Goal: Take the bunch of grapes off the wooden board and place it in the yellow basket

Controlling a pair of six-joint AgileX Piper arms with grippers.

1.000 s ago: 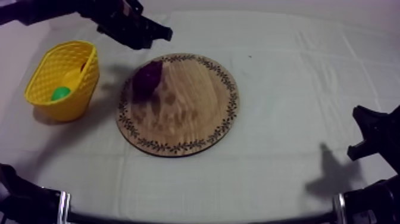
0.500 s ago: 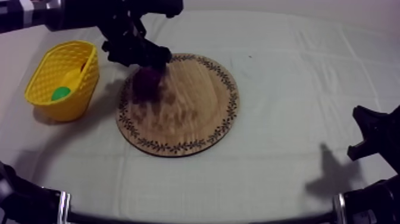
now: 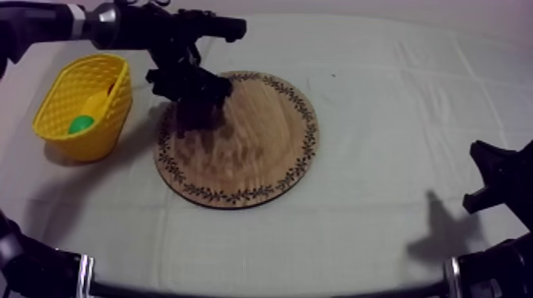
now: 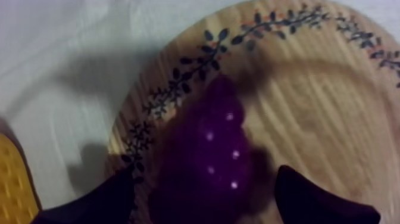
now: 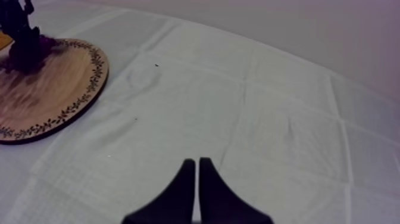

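Observation:
The dark purple bunch of grapes lies on the round wooden board near its patterned left rim. My left gripper hangs right over it and hides most of it from above. In the left wrist view the gripper is open, one finger on each side of the grapes, with a gap to each. The yellow basket stands left of the board. My right gripper is shut on nothing above bare cloth and sits low at the right edge.
A green thing and a yellow thing lie in the basket. The basket's wall is close to the left fingers. Bare cloth stretches right of the board and in front of it.
My left arm has swung in from behind the board and come down over the grapes, with its fingers now spread. The right arm has not moved.

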